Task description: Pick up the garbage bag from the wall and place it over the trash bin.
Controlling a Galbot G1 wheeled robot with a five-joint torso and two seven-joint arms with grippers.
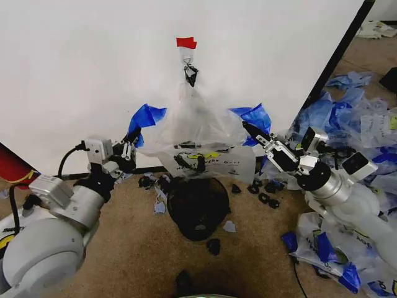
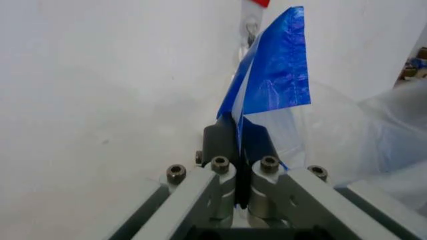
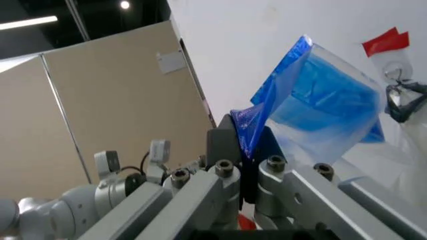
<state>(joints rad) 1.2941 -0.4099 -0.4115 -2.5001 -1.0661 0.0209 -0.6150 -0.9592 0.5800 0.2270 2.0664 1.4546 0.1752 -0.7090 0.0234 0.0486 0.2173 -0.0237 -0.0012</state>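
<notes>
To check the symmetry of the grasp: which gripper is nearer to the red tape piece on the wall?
Right, but only slightly. The left gripper holds one blue handle low to one side of the red tape piece; the right gripper holds the other handle, marginally nearer.

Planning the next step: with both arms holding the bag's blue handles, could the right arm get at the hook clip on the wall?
Probably not as things stand. The right gripper is shut on a blue handle of the clear thin plastic garbage bag, like the left gripper. The small black hook clip sits higher on the white wall; nothing blocks it.
</notes>
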